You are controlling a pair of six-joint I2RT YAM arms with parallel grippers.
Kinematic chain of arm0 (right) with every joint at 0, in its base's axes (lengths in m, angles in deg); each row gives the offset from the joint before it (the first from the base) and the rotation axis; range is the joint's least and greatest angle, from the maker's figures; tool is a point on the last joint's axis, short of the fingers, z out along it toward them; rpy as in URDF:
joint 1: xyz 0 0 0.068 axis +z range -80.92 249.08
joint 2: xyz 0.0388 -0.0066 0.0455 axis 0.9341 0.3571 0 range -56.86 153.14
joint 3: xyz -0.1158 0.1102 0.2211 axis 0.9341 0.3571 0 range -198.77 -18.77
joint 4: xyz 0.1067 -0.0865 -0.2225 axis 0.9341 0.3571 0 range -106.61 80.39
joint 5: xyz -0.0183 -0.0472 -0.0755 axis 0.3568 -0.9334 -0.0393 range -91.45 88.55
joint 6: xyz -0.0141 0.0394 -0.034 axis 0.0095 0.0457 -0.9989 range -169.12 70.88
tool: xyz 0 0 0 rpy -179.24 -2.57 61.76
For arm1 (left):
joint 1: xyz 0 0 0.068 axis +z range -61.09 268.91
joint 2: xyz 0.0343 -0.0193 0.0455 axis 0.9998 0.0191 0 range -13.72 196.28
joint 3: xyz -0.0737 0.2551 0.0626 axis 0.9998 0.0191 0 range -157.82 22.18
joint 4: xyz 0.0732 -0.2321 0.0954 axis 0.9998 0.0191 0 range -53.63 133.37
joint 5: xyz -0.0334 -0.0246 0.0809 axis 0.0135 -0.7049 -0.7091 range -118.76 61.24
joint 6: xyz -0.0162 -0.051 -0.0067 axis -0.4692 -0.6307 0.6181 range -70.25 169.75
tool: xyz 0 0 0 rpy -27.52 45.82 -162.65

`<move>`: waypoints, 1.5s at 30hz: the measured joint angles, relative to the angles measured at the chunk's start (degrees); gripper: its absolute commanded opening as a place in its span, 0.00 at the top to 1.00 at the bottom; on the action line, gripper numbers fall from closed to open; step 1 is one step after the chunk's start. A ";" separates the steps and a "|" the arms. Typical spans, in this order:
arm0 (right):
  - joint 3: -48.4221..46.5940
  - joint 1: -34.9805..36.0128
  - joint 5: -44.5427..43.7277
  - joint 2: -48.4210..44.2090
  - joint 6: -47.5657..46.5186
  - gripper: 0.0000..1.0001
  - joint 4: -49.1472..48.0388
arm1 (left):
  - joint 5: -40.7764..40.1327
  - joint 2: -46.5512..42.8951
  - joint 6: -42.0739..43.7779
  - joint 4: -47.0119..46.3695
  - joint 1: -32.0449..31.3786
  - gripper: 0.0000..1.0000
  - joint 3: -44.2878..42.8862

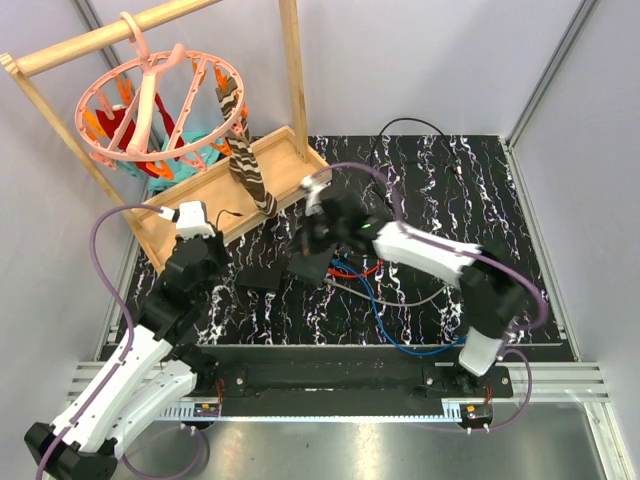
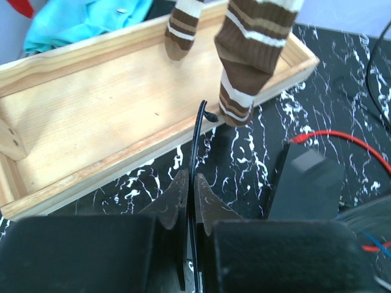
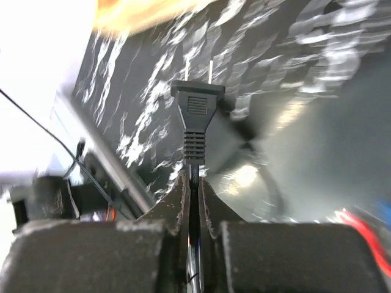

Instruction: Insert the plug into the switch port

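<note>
My right gripper [image 3: 194, 174] is shut on the black cord just behind a flat two-pin plug [image 3: 197, 110], which points away from the fingers with two metal pins showing. In the top view this gripper [image 1: 312, 240] hangs over the flat black switch box [image 1: 312, 264]; the port itself is hidden. The right wrist view is blurred, with a grey surface to the plug's right. My left gripper [image 2: 190, 180] is shut on a thin black cord [image 2: 198, 134] beside the wooden tray; it also shows in the top view [image 1: 200, 228]. A smaller black block [image 1: 262, 278] lies between the arms.
A wooden tray [image 2: 91, 116] on a rack base sits at the back left, with brown striped socks [image 2: 247, 67] hanging into it from a pink round hanger [image 1: 150, 100]. Red [image 1: 352, 270], blue [image 1: 385, 320] and grey cables lie right of the switch box.
</note>
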 measured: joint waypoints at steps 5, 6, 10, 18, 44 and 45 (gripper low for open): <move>-9.29 6.49 4.87 14.14 -4.55 0.43 3.72 | -1.64 -1.22 -0.59 0.13 0.24 0.95 0.00; -10.80 7.02 5.49 16.17 -5.88 0.38 5.46 | -1.77 -1.31 -0.66 0.13 0.26 0.95 0.00; -11.91 7.45 5.42 18.23 -10.67 0.16 11.34 | -1.90 -1.42 -0.68 0.33 0.31 0.94 0.00; -13.16 6.71 -7.87 14.88 -16.94 0.04 17.20 | -1.86 -0.63 -0.79 0.33 0.42 0.94 0.00; -25.62 7.10 -38.80 28.68 -15.63 0.00 19.78 | -1.62 -0.20 -1.20 0.39 0.50 0.94 0.00; -25.14 7.19 -39.32 28.50 -15.87 0.00 19.39 | -1.62 -0.20 -1.22 0.39 0.50 0.94 0.00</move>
